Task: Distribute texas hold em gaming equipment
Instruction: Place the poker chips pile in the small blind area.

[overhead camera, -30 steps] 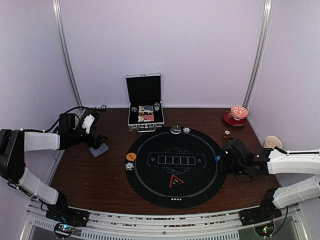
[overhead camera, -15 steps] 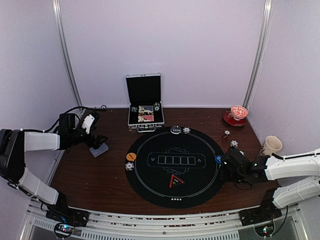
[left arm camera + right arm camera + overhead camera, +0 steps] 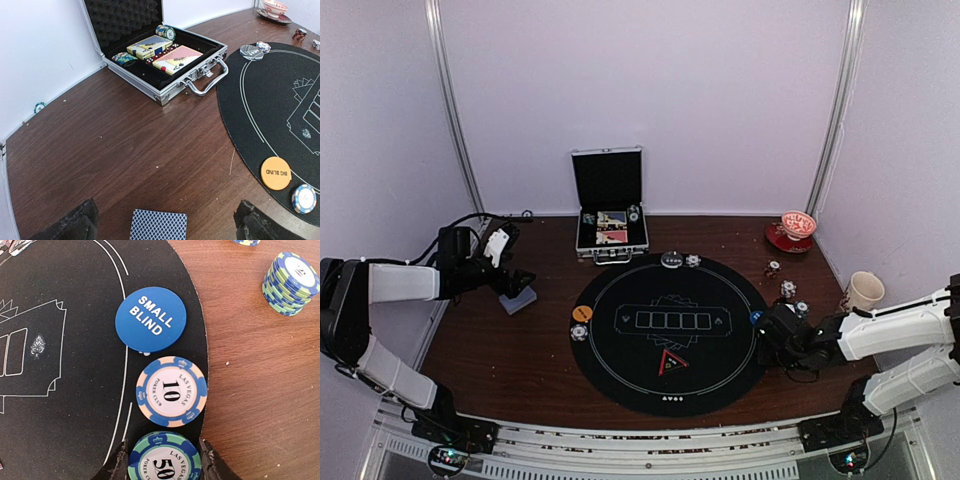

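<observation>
My left gripper is open, its fingers wide apart over a grey-blue-backed card pile lying on the wood; it shows left of the mat in the top view. My right gripper is shut on a green-and-blue 50 chip at the mat's right edge. Just ahead lie a blue-and-peach 10 chip and the blue SMALL BLIND button. The orange BIG BLIND button and a blue-white chip lie on the mat's left edge.
The open silver case with card boxes and chips stands behind the black mat. A clear disc and a chip lie at the mat's far edge. Chip stacks, a cup and a red bowl are on the right.
My right arm has moved down and slightly nearer along the mat's right edge, uncovering more of the chip stacks and the cup behind it. The left arm has not moved.
</observation>
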You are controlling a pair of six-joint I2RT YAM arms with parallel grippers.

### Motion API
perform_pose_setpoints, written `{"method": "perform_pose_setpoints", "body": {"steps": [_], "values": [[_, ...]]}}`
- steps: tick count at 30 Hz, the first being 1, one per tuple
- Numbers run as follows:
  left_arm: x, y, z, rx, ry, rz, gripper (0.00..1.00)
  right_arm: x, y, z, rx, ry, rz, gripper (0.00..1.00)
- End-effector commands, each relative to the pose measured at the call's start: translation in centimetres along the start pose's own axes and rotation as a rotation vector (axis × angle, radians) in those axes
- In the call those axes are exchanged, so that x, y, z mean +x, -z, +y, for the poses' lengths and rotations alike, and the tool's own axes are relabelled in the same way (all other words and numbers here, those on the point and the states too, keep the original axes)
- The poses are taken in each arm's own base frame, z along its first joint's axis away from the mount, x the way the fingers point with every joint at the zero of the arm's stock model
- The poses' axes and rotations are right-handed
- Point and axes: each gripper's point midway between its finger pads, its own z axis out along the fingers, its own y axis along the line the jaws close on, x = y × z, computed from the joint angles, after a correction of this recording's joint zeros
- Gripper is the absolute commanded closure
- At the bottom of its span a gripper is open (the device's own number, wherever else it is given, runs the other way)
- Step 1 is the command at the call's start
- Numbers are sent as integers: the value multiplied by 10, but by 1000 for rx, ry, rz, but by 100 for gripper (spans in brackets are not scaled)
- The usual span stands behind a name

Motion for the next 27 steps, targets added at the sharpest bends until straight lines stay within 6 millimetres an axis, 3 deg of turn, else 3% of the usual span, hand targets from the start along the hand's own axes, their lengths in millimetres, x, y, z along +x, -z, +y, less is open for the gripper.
{"method": "perform_pose_setpoints", "body": {"steps": [1,13,18,23,27], "values": [[-9,0,4,-7,-7,-38,2,-8,-1,1,19,-8,-44,68],[-9,0,4,-7,-6,-38,2,-9,-6,9,11,6,-37,63],[-8,-1,4,-6,-6,-37,2,-13,4,15,-9,15,-34,39],[-8,-1,4,-5,-6,-36,2,-38,35,17,-43,7,-81,15],[-9,0,4,-5,-5,-37,2,-71,66,13,-16,31,-144,12]]}}
